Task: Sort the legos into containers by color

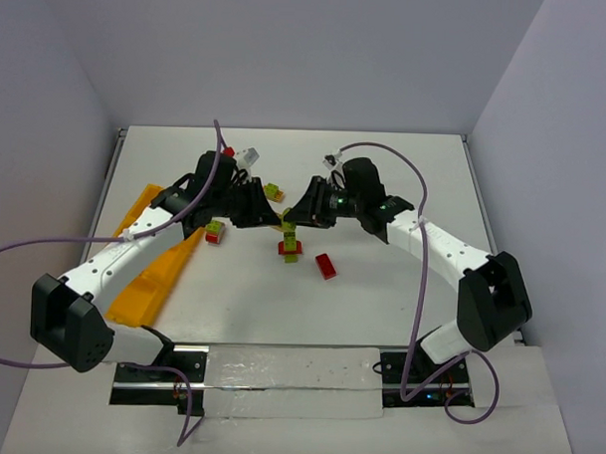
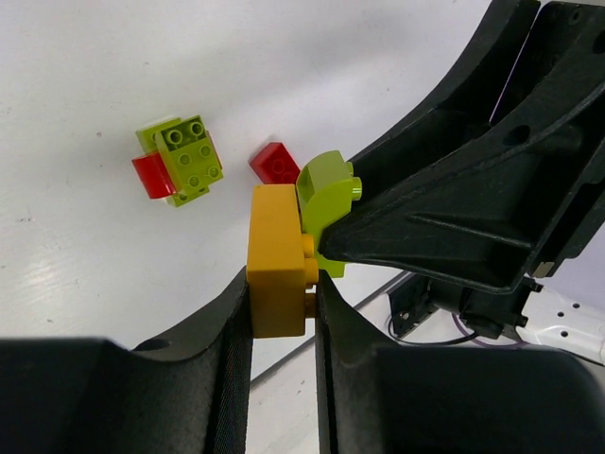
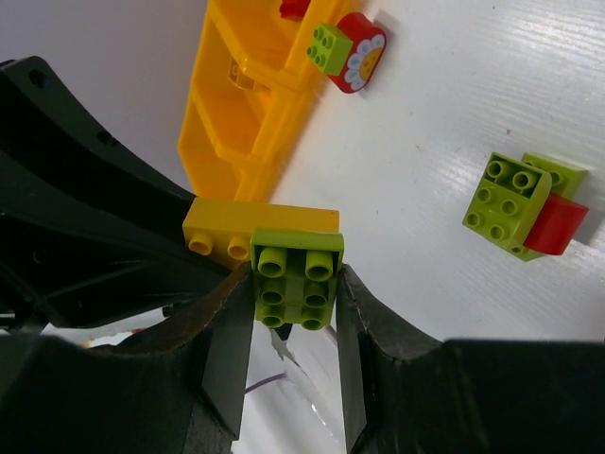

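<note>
A yellow lego (image 2: 281, 274) and a lime green lego (image 3: 296, 279) are stuck together and hang above the table's middle. My left gripper (image 2: 284, 307) is shut on the yellow one. From the opposite side my right gripper (image 3: 296, 298) is shut on the green one. In the top view the left gripper (image 1: 273, 215) and right gripper (image 1: 300, 216) meet tip to tip over the clump (image 1: 286, 220). The orange-yellow tray of containers (image 1: 154, 272) lies at the left, partly under my left arm.
A red and green clump (image 1: 290, 248) and a red brick (image 1: 326, 266) lie just below the grippers. A lime brick (image 1: 273, 192) sits behind them. Another mixed clump (image 1: 214, 232) lies beside the tray. White walls enclose the table.
</note>
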Controlling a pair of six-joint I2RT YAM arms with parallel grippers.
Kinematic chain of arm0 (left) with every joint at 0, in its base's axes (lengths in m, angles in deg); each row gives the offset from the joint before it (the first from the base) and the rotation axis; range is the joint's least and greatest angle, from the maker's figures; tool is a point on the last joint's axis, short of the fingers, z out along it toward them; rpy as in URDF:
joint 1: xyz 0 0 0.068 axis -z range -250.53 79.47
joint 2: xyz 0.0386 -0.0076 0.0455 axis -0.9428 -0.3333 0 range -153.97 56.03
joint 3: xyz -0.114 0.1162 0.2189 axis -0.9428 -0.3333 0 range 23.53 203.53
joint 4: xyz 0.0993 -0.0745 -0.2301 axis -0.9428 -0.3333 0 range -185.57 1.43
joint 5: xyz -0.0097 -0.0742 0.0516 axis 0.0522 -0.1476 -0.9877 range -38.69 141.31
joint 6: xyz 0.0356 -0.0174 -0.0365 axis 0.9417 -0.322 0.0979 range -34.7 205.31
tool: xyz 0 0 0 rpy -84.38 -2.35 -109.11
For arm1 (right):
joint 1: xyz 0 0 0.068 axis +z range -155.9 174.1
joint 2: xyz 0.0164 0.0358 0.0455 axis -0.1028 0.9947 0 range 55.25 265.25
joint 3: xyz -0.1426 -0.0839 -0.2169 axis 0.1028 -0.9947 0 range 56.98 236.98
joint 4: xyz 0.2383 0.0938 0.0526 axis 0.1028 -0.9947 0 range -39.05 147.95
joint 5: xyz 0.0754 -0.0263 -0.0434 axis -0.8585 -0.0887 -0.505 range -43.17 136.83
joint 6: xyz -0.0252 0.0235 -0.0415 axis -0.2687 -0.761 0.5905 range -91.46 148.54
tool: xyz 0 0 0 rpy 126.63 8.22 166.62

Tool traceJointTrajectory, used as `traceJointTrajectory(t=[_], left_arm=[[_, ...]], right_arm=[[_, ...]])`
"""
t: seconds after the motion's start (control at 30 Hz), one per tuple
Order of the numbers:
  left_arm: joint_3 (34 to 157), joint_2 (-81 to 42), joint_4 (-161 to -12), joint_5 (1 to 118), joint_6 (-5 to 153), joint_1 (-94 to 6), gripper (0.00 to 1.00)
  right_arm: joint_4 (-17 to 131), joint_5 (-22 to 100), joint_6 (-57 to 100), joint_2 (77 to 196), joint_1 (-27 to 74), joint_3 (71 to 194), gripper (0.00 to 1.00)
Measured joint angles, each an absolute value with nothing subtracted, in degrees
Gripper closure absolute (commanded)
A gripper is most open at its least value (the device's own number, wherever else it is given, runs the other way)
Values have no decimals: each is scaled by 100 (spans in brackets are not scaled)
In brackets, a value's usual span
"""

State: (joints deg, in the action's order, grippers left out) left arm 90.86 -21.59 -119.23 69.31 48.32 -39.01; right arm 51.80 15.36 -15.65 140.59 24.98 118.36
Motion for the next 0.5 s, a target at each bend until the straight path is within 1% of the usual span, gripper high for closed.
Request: traceJointTrajectory(t=[0.27, 0.5], left_arm=[[9086, -1852, -12338, 6628, 5043, -4647, 100], [9037, -1608, -12804, 6109, 5057, -5190, 100]], right_arm=[[4693, 1973, -1209, 13411, 1970, 11667, 100], [4319, 2303, -951, 13295, 1933, 11663, 100]])
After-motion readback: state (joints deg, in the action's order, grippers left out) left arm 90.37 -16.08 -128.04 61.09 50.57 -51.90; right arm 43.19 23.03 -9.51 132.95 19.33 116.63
